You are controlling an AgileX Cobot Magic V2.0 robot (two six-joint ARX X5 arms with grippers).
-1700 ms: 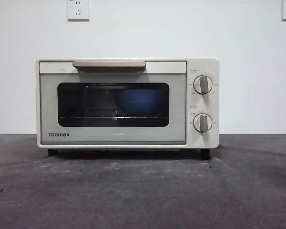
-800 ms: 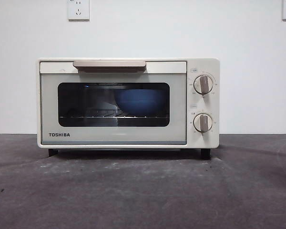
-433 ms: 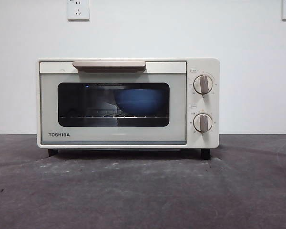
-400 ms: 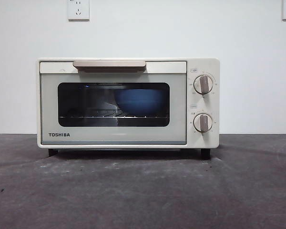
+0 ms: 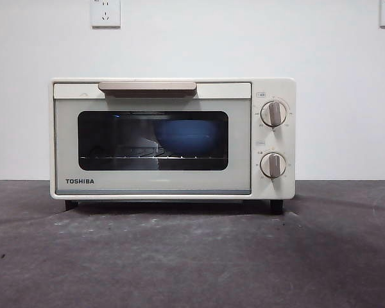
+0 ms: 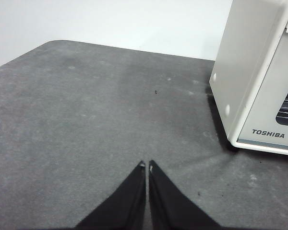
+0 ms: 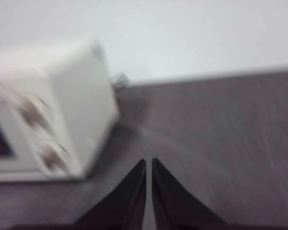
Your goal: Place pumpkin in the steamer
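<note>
Two pincers, left pincer (image 6: 147, 165) and right pincer (image 7: 149, 162), hang closed and empty over bare grey desk (image 5: 192, 256) either side of the shut steamer (image 5: 172, 138); a blue bowl (image 5: 189, 136) sits inside.

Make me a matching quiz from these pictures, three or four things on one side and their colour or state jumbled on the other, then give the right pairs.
Things:
1. cream-white boxy steamer's door
2. round bowl behind the glass
3. left gripper
4. long top handle

States:
A. beige
B. jaws together, holding nothing
C. closed
D. blue

Pairs: 1-C, 2-D, 3-B, 4-A
</note>
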